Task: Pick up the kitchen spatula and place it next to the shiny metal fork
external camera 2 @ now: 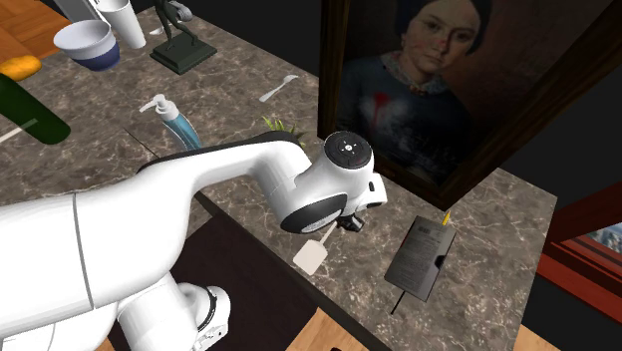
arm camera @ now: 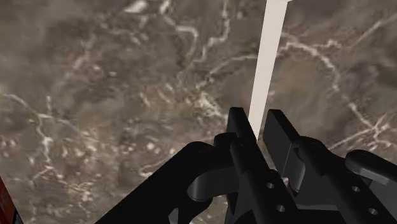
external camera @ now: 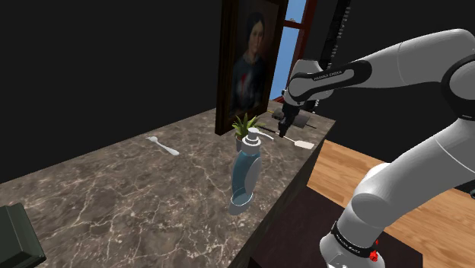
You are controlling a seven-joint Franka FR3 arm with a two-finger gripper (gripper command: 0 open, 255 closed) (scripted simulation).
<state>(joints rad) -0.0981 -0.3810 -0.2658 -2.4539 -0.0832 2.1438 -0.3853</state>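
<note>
Grasp step: the hand pinches the pale spatula by its handle, low over the surface. Next, lift and carry toward the shoulder view's left, beside the fork.

The shoulder view is dim. Its upper left is a black area, and the marble counter is a murky brown with pale veins. The white arm at right is the brightest thing, shading to grey along its underside. A strip of blue window at top centre and the wood floor at right look lighter and warmer. In the second exterior view the light falls more evenly across the counter. In the wrist view, the black gripper carries faint grey highlights, and the pale spatula reads flat and bright.
</note>
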